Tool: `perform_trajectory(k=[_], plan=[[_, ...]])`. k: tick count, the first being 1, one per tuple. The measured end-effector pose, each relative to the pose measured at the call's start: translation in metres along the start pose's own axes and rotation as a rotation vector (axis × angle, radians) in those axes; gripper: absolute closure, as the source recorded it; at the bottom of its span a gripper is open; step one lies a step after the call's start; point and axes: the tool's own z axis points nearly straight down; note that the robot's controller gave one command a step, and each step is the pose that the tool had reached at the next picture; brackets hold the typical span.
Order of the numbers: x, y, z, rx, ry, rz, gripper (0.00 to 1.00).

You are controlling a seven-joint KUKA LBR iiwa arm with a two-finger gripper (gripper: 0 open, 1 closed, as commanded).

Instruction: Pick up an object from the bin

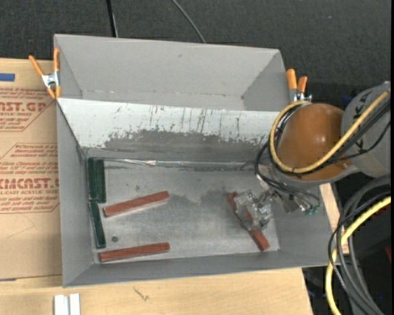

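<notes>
One reddish-brown flat stick (261,240) lies slanted at the lower right of the bin (171,71), under the gripper (256,210), whose opening I cannot tell. It looks light, stiff, thin, probably smooth: best pinched across its narrow width near mid-length.

Robot lab: cabled arm (312,140) over scuffed metal bin (164,71).

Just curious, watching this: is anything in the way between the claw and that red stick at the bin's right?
Nothing visible is. The gripper hangs right over that red stick, partly covering it. The two other red sticks and the green bars lie well apart at the left.
</notes>
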Motion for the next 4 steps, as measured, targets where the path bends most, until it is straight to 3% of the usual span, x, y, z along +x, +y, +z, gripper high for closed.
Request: perform_trajectory(k=[1, 2, 3, 4], plan=[[-0.006, -0.027, -0.039, 0.006, -0.006, -0.38, 0.0], [-0.006, -0.025, -0.038, 0.004, -0.006, -0.379, 0.0], [0.004, -0.007, 0.004, 0.007, -0.008, -0.422, 0.0], [0.028, 0.005, 0.019, -0.001, -0.003, -0.393, 0.0]])
